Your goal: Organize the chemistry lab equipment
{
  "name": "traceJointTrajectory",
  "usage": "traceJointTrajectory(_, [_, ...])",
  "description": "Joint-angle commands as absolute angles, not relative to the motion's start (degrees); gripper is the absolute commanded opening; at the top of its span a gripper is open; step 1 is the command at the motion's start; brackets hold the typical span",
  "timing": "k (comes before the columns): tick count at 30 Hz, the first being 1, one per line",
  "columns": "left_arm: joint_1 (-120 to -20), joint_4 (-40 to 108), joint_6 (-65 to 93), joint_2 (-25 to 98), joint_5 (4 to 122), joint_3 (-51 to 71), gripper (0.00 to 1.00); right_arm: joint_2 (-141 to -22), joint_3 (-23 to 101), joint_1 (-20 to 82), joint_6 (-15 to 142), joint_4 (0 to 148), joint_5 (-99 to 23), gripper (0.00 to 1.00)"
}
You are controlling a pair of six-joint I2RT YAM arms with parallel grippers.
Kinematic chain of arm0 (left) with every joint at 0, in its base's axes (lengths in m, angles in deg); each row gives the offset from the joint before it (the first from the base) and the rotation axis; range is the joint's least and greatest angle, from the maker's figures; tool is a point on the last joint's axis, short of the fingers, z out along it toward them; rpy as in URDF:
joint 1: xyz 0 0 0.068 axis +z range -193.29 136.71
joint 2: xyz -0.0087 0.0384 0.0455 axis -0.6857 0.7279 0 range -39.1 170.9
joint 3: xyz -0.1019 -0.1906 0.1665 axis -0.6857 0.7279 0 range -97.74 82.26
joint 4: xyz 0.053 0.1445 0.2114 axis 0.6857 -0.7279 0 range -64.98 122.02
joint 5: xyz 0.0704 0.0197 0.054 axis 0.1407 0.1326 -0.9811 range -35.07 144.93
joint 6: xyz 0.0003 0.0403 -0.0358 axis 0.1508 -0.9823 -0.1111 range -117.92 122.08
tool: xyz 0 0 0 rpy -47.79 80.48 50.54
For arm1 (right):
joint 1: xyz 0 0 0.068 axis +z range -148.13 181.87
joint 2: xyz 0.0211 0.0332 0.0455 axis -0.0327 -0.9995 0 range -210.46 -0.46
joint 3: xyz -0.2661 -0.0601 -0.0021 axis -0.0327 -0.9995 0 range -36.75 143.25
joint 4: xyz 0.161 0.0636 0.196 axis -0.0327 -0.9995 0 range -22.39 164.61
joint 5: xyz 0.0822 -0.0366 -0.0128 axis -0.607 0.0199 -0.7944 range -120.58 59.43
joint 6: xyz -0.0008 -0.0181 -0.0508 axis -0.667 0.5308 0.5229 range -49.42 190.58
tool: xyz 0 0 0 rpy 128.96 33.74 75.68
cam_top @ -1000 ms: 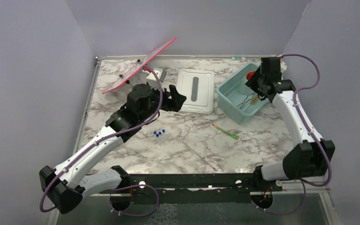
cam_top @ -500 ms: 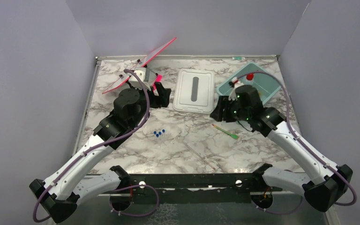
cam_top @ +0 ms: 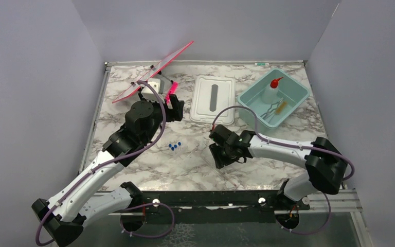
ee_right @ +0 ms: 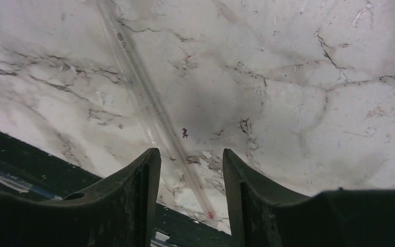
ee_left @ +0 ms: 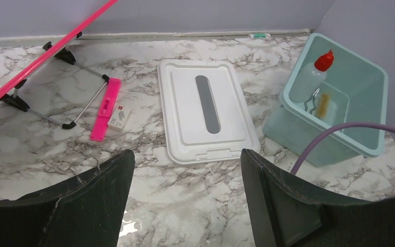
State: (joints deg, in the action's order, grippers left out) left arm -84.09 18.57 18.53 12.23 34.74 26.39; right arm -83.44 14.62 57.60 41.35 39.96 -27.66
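Note:
The white squeeze bottle with red nozzle (cam_top: 272, 88) stands in the teal tub (cam_top: 299, 91), next to the tan brush (cam_top: 281, 106) and thin metal pieces (cam_top: 267, 112). The bottle (ee_left: 312, 77) and brush (ee_left: 324, 103) also show in the left wrist view. Blue-capped tubes (cam_top: 174, 146) lie on the marble. My right gripper (cam_top: 218, 158) is open, low over a clear thin rod with a red tip (ee_right: 151, 105), its jaws (ee_right: 191, 162) on either side of the rod. My left gripper (cam_top: 175, 107) is open and empty (ee_left: 185, 157), raised near the white lid (cam_top: 213, 99). The green-tipped stick is hidden.
A pink-edged clear board on a wire stand (cam_top: 151, 72) leans at the back left, with a pink bar (ee_left: 106, 108) and small white box (ee_left: 119, 119) beneath it. The lid (ee_left: 205, 108) lies flat beside the tub (ee_left: 362, 146). The table's front edge (ee_right: 41, 170) is close behind the right gripper.
My right arm swung from above the tub down to the front middle of the table, over the clear rod. My left gripper moved back and left, toward the pink stand.

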Motion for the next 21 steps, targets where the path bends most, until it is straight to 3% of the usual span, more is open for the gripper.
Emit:
traceJointTrajectory(1, [-84.1,18.5,15.0,10.8,34.3,26.2,0.79,-87.6,15.7,58.5,45.2,42.7,-26.7,0.50])
traceJointTrajectory(16, [-84.1,18.8,15.3,10.5,33.7,27.7,0.81,-94.5,17.5,58.7,50.1,43.5,-32.0,0.46])
traceJointTrajectory(21, [-84.1,18.8,15.1,10.5,33.4,27.5,0.81,-95.5,17.7,58.9,49.6,43.0,-28.2,0.44])
